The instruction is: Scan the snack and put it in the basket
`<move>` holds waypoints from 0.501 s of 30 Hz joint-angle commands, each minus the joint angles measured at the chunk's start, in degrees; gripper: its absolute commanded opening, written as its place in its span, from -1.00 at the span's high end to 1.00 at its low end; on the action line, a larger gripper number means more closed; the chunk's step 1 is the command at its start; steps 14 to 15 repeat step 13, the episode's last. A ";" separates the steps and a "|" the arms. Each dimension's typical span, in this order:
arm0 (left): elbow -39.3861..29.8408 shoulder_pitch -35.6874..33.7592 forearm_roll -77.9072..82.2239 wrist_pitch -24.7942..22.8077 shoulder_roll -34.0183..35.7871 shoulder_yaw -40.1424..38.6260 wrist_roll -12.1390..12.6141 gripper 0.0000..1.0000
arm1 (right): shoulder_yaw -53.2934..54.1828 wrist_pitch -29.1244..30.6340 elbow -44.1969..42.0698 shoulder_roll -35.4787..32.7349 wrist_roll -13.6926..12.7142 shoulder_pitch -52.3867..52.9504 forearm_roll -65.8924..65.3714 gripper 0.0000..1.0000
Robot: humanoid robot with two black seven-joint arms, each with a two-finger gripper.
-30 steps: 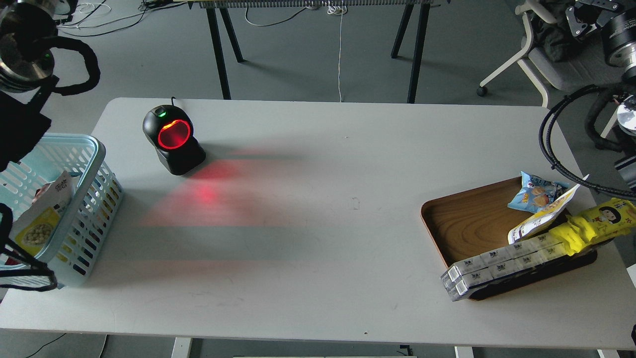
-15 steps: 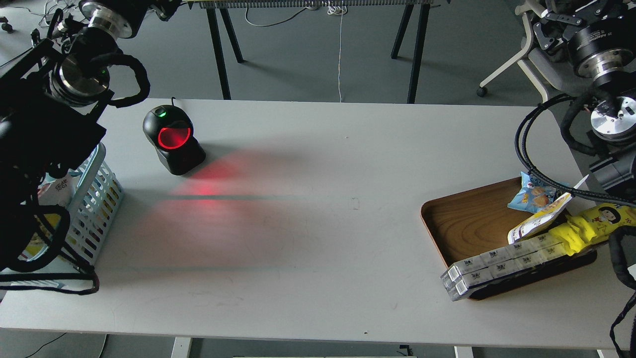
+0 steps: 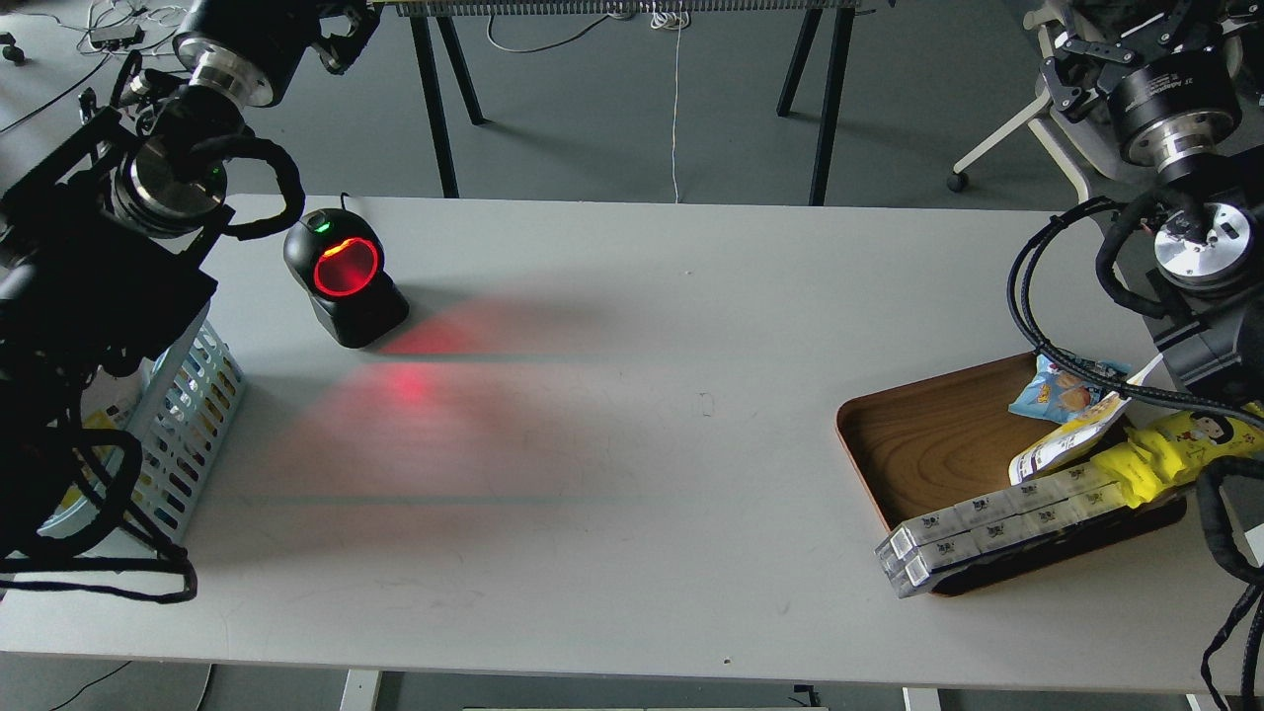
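2 black arms frame the white worktop [image 3: 632, 444], the left arm [image 3: 89, 296] rising over the light-blue basket [image 3: 188, 415] at the worktop's left edge and hiding most of it. Left pincer [image 3: 341, 25]: at the top of the view it shows dark and end-on, so I cannot tell how far it is open or whether it holds anything. Right pincer [image 3: 1175, 20]: likewise unclear at the top right corner. Of the snack [image 3: 99, 420], only a sliver of yellow and white shows inside the basket, behind the arm. Just right of the basket and farther back stands a black barcode scanner [image 3: 346, 276] with a glowing red window, casting red light onto the worktop. Well right of the basket a brown wooden tray [image 3: 928, 434] holds a small blue packet [image 3: 1062, 387], a bright-yellow pack [image 3: 1175, 449] and clear boxes [image 3: 987, 528].
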 commanded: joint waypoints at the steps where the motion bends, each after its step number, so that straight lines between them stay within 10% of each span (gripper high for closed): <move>1: -0.67 2.49 0.00 0.01 -0.01 -0.61 -0.16 -0.98 | -0.09 0.00 0.50 0.00 -0.17 0.16 0.02 -0.98; 15: -4.72 7.07 -0.26 0.01 0.17 -3.86 -2.00 -0.99 | -0.18 0.00 2.43 -0.08 -0.26 0.42 0.02 -0.97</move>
